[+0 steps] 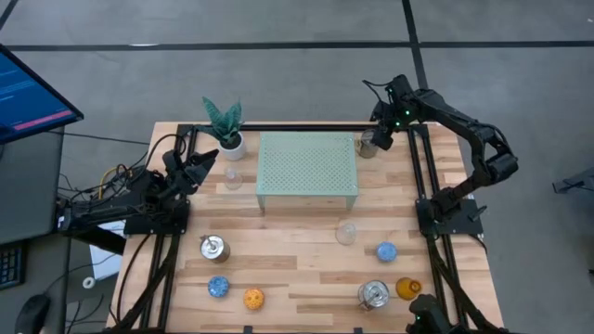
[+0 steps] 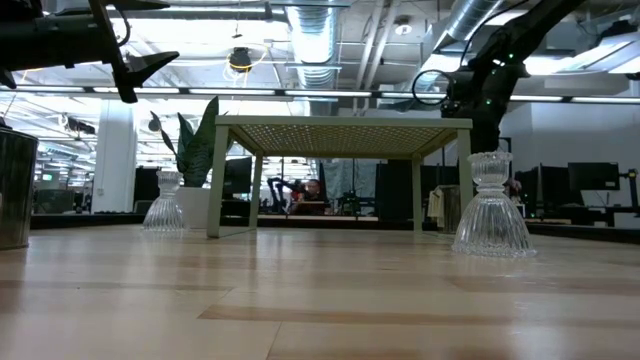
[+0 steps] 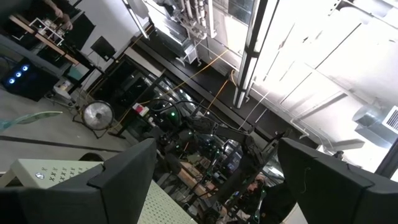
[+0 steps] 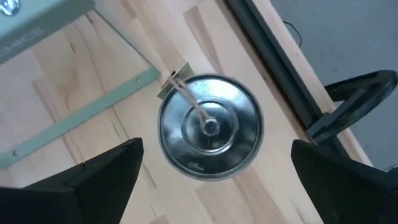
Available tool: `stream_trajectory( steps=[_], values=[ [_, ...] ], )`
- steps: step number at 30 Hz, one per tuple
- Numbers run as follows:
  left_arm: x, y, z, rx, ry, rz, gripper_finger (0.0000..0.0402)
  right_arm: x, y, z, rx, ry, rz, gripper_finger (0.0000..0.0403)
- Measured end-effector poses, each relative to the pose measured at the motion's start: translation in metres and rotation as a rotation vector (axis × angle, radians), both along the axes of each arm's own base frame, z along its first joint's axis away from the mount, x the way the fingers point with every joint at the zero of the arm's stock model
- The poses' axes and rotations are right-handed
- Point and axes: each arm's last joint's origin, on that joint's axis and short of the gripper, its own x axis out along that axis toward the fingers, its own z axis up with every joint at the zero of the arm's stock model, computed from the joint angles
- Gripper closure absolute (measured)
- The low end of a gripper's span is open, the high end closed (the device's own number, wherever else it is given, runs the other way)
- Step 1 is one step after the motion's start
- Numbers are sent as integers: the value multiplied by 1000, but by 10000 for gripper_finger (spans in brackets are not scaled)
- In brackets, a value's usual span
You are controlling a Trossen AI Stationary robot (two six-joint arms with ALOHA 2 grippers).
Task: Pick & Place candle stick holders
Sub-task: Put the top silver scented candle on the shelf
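A shiny silver candle stick holder [image 1: 368,145] [image 4: 210,126] stands on its base at the table's far right, beside the pale green stand's corner. My right gripper [image 1: 379,139] [image 4: 214,186] hangs open above it, pointing steeply down, one finger on either side and clear of it. My left gripper [image 1: 206,165] [image 3: 217,186] waits open at the table's left, raised and pointing slightly upward, near a clear glass holder [image 1: 232,176] [image 2: 165,203]. Nearer the front stand a second glass holder [image 1: 346,232] [image 2: 492,205], two silver ones [image 1: 213,248] [image 1: 374,295], two blue [image 1: 218,287] [image 1: 385,250], an orange [image 1: 252,299] and an amber [image 1: 406,289].
The pale green perforated stand [image 1: 308,165] fills the table's far middle. A leafy plant in a white pot [image 1: 225,125] stands at its far left. Black frame rails [image 1: 422,176] run along both table sides. Bare wood [image 1: 297,232] lies in front of the stand.
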Motion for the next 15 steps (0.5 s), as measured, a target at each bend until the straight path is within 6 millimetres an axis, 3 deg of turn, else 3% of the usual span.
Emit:
stream_trajectory(
  steps=[15],
  values=[
    [0,0,0,1,-3,0,64,0,-2,0,0,-23,-32,3]
  ],
)
